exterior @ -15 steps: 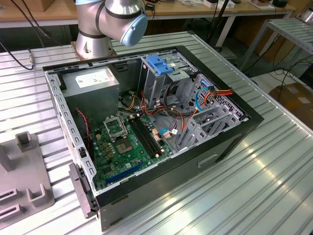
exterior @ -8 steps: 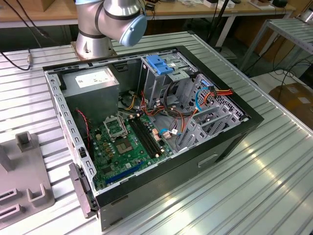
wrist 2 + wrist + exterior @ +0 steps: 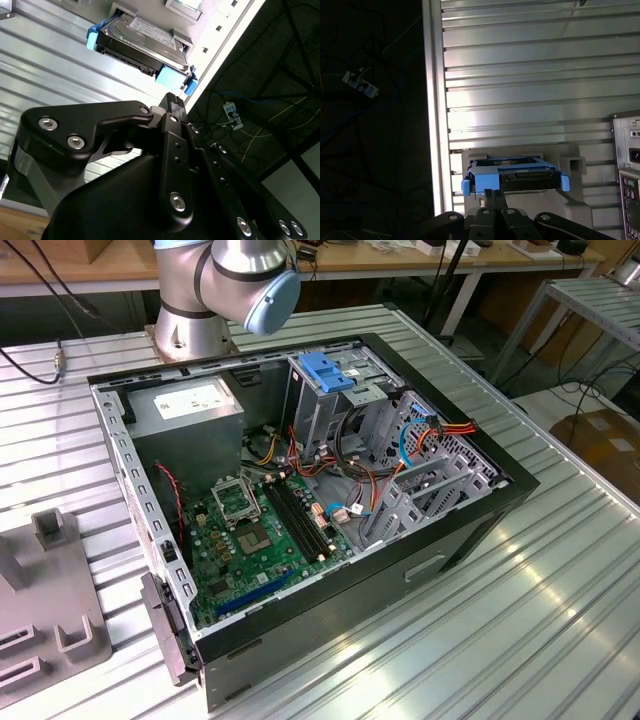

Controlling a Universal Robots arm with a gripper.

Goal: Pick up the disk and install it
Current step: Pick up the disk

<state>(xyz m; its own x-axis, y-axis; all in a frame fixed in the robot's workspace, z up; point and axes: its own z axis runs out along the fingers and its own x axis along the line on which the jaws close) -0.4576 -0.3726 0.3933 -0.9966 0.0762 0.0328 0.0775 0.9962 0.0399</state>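
Disk point(image 3: 142, 37): flat grey metal rectangle, blue plastic-framed.

dial: exterior view, centred on the case point(image 3: 450, 540)
case: on the table point(image 3: 560, 620), mid-view
arm base point(image 3: 190, 335): 11 o'clock, behind the case, on the table
power supply point(image 3: 185, 405): inside the case, 10 o'clock corner
drive cage point(image 3: 315, 405): inside the case, 12 o'clock, beside the power supply
bracket point(image 3: 328, 370): on top of the drive cage
motherboard point(image 3: 260, 535): case floor, 7 o'clock
cables point(image 3: 440, 430): inside the case, 2 o'clock
block point(image 3: 50, 610): 8 o'clock, on the table, apart from the case
disk point(image 3: 515, 175) point(image 3: 142, 37): on a holder point(image 3: 570, 162) on the table, near the table's edge, in both wrist views
gripper point(image 3: 494, 192) point(image 3: 173, 100): not touching the disk; how far off unclear
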